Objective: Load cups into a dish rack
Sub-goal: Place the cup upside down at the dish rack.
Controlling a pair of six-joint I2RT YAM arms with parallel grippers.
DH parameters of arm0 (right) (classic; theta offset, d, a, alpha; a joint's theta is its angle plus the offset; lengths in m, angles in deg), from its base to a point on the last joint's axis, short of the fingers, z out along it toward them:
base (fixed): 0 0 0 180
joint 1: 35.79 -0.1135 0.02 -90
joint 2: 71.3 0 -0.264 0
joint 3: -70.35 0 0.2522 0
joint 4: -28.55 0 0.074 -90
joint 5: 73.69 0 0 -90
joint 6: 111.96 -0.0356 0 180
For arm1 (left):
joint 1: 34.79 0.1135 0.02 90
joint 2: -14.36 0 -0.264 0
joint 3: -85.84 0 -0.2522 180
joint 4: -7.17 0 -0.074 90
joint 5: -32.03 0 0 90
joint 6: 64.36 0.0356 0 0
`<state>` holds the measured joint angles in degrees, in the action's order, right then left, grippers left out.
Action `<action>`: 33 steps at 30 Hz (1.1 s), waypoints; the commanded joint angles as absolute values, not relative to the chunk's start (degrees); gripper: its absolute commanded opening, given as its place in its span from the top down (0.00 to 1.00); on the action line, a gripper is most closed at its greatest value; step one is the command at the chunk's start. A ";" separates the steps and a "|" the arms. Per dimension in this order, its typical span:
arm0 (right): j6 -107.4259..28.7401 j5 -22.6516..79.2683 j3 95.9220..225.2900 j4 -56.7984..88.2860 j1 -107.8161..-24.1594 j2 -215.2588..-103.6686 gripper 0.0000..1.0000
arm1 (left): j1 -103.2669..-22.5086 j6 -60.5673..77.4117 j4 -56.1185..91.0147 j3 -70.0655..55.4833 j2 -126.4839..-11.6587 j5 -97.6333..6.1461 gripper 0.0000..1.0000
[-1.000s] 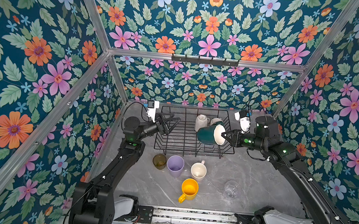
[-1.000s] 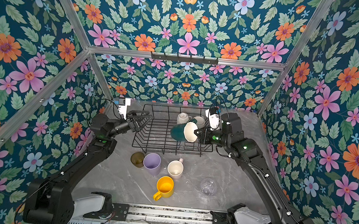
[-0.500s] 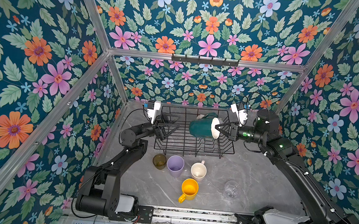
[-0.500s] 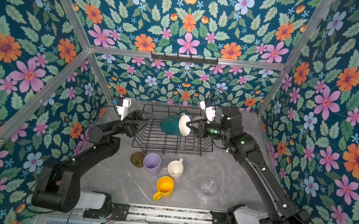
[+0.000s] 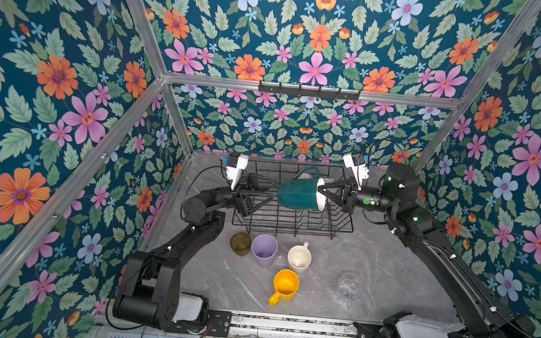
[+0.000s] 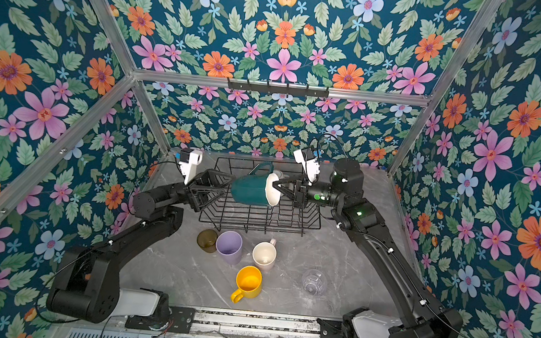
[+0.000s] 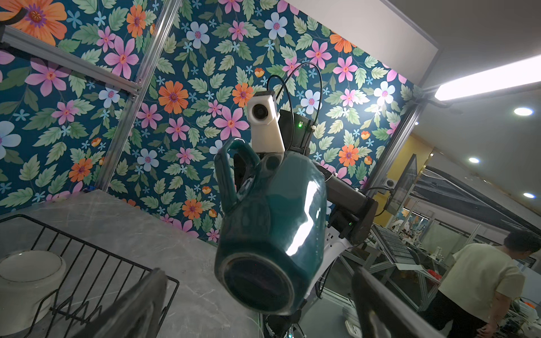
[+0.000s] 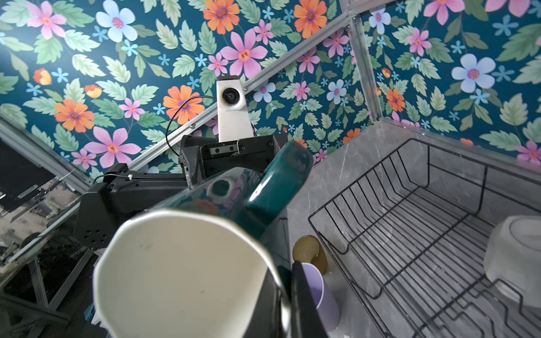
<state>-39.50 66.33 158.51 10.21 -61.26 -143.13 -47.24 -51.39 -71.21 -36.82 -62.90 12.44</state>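
Right claw (image 5: 322,191) grips dark green mug (image 5: 295,197) above dish rack (image 5: 291,224).

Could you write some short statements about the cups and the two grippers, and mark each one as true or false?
1. The right gripper holds the dark green mug by its rim. True.
2. The left gripper is shut on the mug. False: it is open, by the mug's base.
3. The yellow mug is in the dish rack. False: it stands on the table.
4. The clear glass stands on the table. True.
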 commanded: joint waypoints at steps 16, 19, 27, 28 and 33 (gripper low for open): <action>-29.69 71.31 161.17 21.38 -64.62 -147.27 1.00 | -48.15 -51.92 -74.52 -36.54 -60.17 14.95 0.00; -29.15 71.25 161.89 21.80 -65.16 -148.23 1.00 | -48.47 -51.96 -74.52 -36.59 -60.04 15.13 0.00; -29.22 71.33 164.23 23.64 -65.85 -151.43 1.00 | -49.11 -51.72 -74.52 -36.49 -59.64 15.42 0.00; -29.25 71.32 164.51 23.75 -66.05 -151.70 1.00 | -49.20 -51.67 -74.52 -36.52 -59.65 15.44 0.00; -29.20 71.30 165.21 24.75 -67.00 -153.09 1.00 | -49.46 -51.88 -74.52 -36.20 -59.78 15.68 0.00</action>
